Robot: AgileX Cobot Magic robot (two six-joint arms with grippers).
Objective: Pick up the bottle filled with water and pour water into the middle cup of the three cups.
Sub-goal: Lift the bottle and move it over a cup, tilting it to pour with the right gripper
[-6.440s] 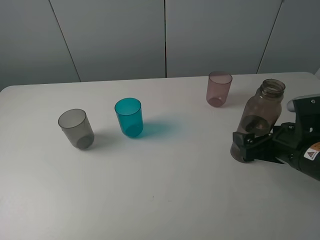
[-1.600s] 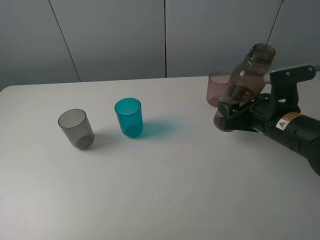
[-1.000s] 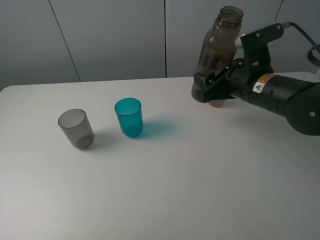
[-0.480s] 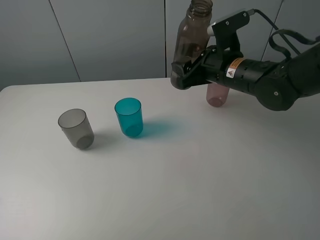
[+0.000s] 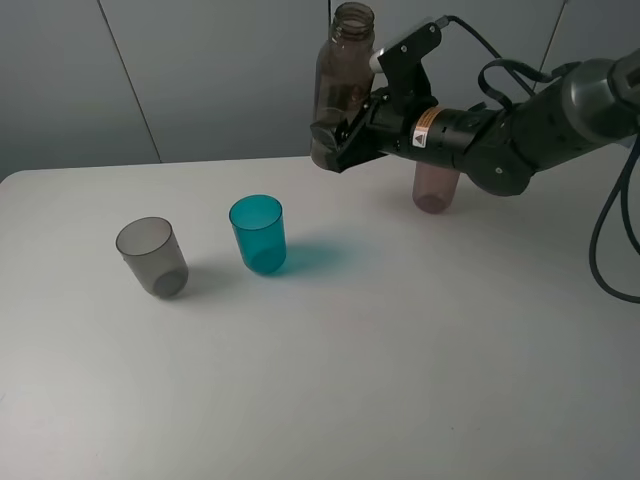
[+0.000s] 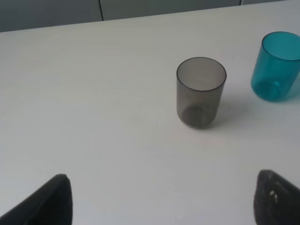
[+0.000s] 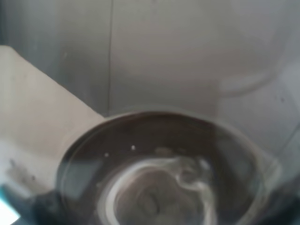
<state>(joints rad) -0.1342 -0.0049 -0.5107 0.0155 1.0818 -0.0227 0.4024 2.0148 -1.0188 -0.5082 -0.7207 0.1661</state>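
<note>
In the exterior high view my right gripper [image 5: 334, 152] is shut on the lower part of the smoky brown bottle [image 5: 341, 75]. It holds the bottle nearly upright, mouth up, high over the table, behind and to the right of the teal middle cup [image 5: 258, 233]. The grey cup [image 5: 152, 257] stands left of the teal one. The pink cup [image 5: 436, 188] stands to the right, partly hidden behind my right arm. The right wrist view is filled by the bottle [image 7: 159, 183] close up. The left wrist view shows the grey cup [image 6: 201, 91] and the teal cup [image 6: 276, 65] ahead of my open left gripper [image 6: 164, 206].
The white table [image 5: 360, 370] ends at a grey panelled wall [image 5: 200, 70] behind. My right arm [image 5: 520, 135] reaches in from the right above the pink cup, with a black cable [image 5: 615, 230] hanging at the right edge.
My right gripper has carried the bottle leftward and a little higher, from in front of the pink cup towards the teal cup. The cups have not moved.
</note>
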